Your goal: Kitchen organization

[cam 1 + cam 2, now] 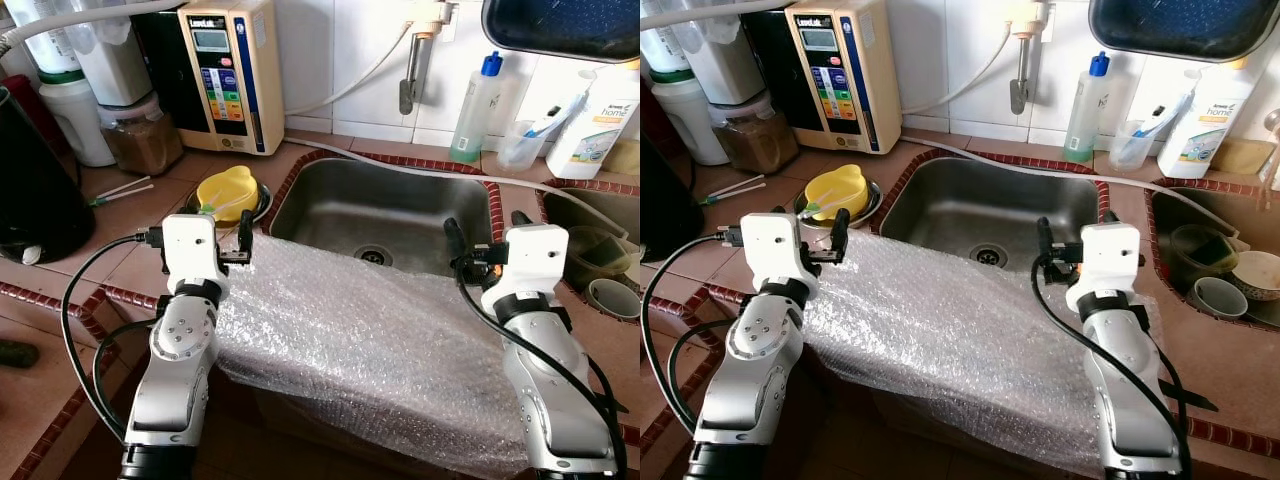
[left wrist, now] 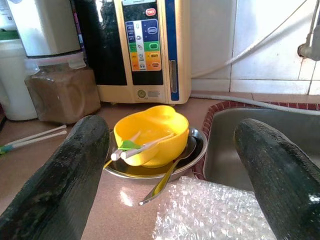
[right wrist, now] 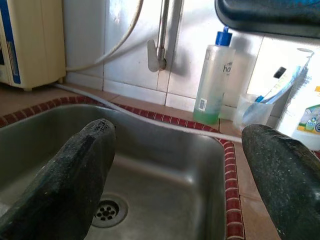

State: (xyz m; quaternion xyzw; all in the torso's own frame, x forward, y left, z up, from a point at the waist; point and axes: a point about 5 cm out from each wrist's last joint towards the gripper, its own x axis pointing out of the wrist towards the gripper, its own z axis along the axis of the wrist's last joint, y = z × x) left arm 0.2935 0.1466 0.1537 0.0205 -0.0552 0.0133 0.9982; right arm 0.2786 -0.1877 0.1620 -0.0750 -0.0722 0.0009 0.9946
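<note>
Hovering over the front lip of the sink (image 1: pixel 400 215), I held both arms out level above a sheet of bubble wrap (image 1: pixel 370 340) that was draped from the sink's near edge down over the bench (image 1: pixel 70 260) front toward six o'clock. My left pincer (image 1: pixel 232 240) sat at the sheet's ten o'clock corner, released, its two black fingers (image 2: pixel 60 175) spread wide with nothing between them; its wrist view looked past them to a yellow bowl (image 2: pixel 150 132) resting in a steel dish (image 2: pixel 192 155) with a spoon (image 2: pixel 167 177) leaning out of it. That stack stood just beside the sink, at about one o'clock from my left wrist, in front of the cream water ioniser (image 1: pixel 228 70).

My right pincer (image 1: pixel 485 240) hung over the sheet's two o'clock corner, likewise released and gripping nothing, aimed across the basin at the drain (image 3: pixel 107 212) and the green dish-soap bottle (image 3: pixel 212 85) against the tiled wall. A white hose (image 1: pixel 400 165) ran along the back rim.

I judged the symmetrical pose as a set-up for taking the wrap by both far corners, since a limp sheet folds or lifts cleanly only when held at two points. Neither pincer touched it, as far as I could tell.
</note>
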